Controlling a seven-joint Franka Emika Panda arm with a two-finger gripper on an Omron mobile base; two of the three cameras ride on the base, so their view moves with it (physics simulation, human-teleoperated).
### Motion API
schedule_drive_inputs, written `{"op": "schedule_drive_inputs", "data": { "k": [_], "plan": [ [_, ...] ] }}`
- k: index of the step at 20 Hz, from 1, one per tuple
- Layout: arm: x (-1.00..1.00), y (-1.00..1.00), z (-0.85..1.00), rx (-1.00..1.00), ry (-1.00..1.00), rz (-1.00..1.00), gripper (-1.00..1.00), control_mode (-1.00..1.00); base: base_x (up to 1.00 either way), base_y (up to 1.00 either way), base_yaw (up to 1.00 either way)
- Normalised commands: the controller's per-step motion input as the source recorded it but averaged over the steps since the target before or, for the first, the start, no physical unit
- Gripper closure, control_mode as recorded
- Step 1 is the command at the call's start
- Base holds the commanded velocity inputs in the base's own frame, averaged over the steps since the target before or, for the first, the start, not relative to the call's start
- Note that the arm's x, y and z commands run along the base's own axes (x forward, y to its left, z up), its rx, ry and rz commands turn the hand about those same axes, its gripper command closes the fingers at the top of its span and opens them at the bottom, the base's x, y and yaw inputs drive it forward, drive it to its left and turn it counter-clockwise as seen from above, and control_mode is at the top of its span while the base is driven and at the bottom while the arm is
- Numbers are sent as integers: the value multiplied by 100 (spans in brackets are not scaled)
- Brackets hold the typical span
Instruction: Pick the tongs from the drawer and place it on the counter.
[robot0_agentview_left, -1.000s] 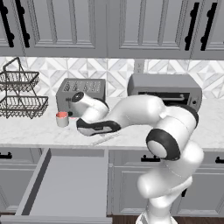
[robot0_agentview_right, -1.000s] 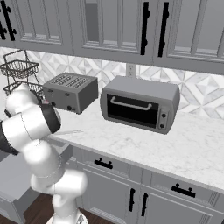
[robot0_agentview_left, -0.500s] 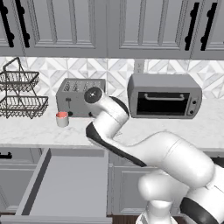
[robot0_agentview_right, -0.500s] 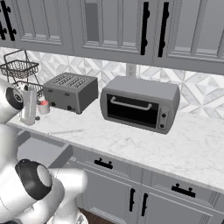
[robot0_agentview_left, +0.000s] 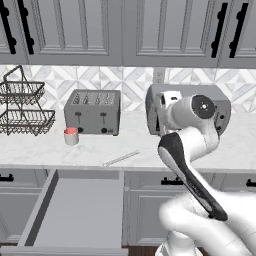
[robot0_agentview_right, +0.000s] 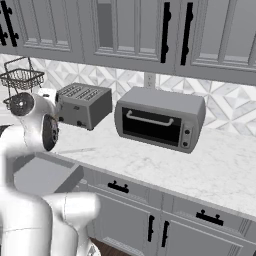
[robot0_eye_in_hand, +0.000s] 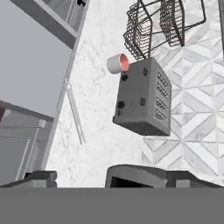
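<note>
The thin silver tongs (robot0_agentview_left: 121, 158) lie loose on the white marble counter (robot0_agentview_left: 100, 146), close to its front edge and in front of the toaster. In the hand view the tongs (robot0_eye_in_hand: 75, 113) run along the counter's edge beside the open grey drawer (robot0_eye_in_hand: 30, 57). The drawer (robot0_agentview_left: 75, 210) stands pulled out below the counter, and its floor is bare. My gripper (robot0_agentview_left: 165, 107) is raised in front of the toaster oven, well to the right of the tongs and apart from them. Its fingers are hidden.
A grey toaster (robot0_agentview_left: 93, 111) and a toaster oven (robot0_agentview_right: 160, 119) stand at the back of the counter. A small cup with a red inside (robot0_agentview_left: 71, 135) sits left of the toaster, next to a wire basket rack (robot0_agentview_left: 22, 107). My arm blocks much of the right side.
My arm has swung away from the spot over the tongs, up and to the right, to the front of the toaster oven. The tongs stay on the counter.
</note>
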Motion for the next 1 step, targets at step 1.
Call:
{"op": "schedule_drive_inputs", "data": {
  "k": [1],
  "plan": [
    [0, -79, 71, 57, -7, 0, -100, -100, 0, 0, 0]
  ]
}}
